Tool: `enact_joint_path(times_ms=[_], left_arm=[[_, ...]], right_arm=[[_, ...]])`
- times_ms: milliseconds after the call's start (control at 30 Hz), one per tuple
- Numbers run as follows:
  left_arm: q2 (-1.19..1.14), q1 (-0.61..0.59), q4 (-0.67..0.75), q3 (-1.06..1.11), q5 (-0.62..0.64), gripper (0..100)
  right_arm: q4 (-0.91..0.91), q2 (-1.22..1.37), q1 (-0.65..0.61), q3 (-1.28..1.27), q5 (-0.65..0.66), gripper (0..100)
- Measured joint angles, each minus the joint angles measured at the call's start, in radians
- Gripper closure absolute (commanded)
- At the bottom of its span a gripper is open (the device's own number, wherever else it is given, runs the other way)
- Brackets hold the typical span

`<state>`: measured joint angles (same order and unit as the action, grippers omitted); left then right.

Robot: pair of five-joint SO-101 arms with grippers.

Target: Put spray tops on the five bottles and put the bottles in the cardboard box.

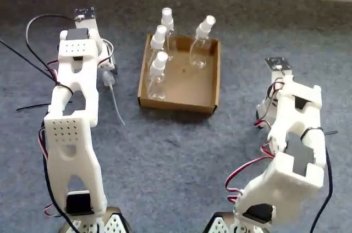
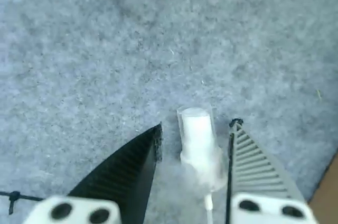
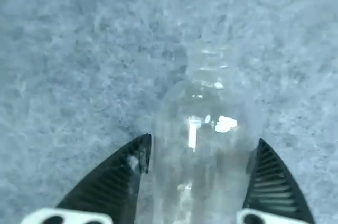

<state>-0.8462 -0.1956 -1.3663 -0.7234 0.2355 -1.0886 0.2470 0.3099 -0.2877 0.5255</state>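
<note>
Uncapped bottle at right gripper; box holds four.

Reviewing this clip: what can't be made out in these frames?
- High view: the white right arm covers the right gripper and the uncapped clear plastic bottle.
- Right wrist view: that bottle's base is cut off by the frame edge.
- Left wrist view: the white spray top runs off the frame edge too.

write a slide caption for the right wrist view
Right claw around a clear bottle with no spray top yet, over grey carpet.
</note>
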Motion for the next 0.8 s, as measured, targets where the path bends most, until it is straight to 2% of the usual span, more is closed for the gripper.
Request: enact_joint_path(times_ms=[800], left_arm=[[-0.098,-0.002,0.038,-0.054,0.002,81]], right_arm=[[-0.002,0.029,-0.051,0.137,0.021,75.8]])
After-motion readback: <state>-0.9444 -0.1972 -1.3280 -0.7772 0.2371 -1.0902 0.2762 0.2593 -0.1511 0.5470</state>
